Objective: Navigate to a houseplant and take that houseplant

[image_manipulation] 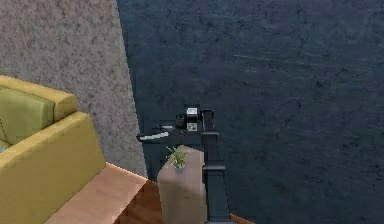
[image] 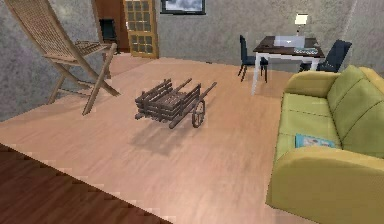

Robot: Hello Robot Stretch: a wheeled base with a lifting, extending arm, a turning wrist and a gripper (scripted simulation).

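Houseplant (image_manipulation: 177,157) on pale stand (image_manipulation: 180,198), toward top's far edge, near yellow sofa (image_manipulation: 40,150). My gripper (image_manipulation: 152,135) reads just above it. Can't tell jaw state or whether anything's held. I'd lower slowly, level fingers with stems, avoid stand's edge.

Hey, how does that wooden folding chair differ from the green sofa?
The folding chair is bare slatted wood; the sofa is padded yellow-green upholstery. The chair is narrow and open-framed, the sofa wide with thick cushions. Both stand on the light wood floor.
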